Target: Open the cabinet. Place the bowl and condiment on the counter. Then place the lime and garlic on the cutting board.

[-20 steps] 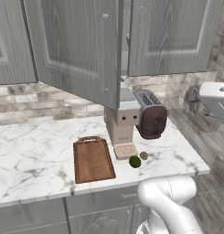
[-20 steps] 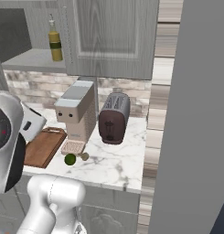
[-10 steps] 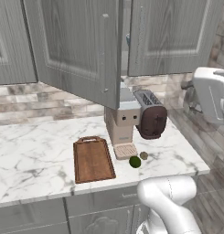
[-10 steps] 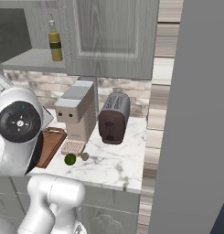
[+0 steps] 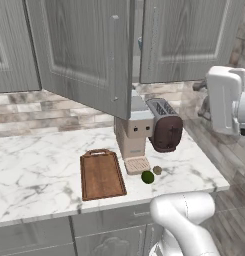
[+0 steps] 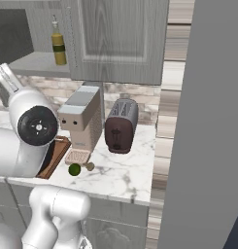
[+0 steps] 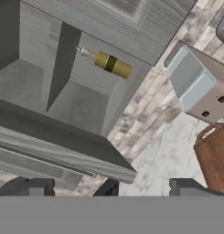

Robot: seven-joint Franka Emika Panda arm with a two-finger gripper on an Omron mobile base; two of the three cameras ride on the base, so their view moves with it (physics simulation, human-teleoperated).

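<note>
Arm has swung up toward grey wood-grain cabinet (image 6: 118, 39), door open. Slim yellow-olive condiment bottle (image 7: 111, 64) on cabinet shelf, next to fetch. Gripper (image 7: 109, 187) jaws wide, empty. Bowl not visible.

— What is sitting on the white marble surface (image 5: 39, 165)?

— A dark wooden cutting board (image 5: 101, 174) is lying flat. Right of it a beige machine (image 5: 133, 135) and a dark toaster (image 5: 164, 125) are standing, with a lime (image 5: 147, 176) and garlic (image 5: 157, 170) lying in front.

— And the cabinet shelf (image 6: 35, 63)?

— A yellow-olive condiment (image 6: 58, 44) is standing upright there.
</note>
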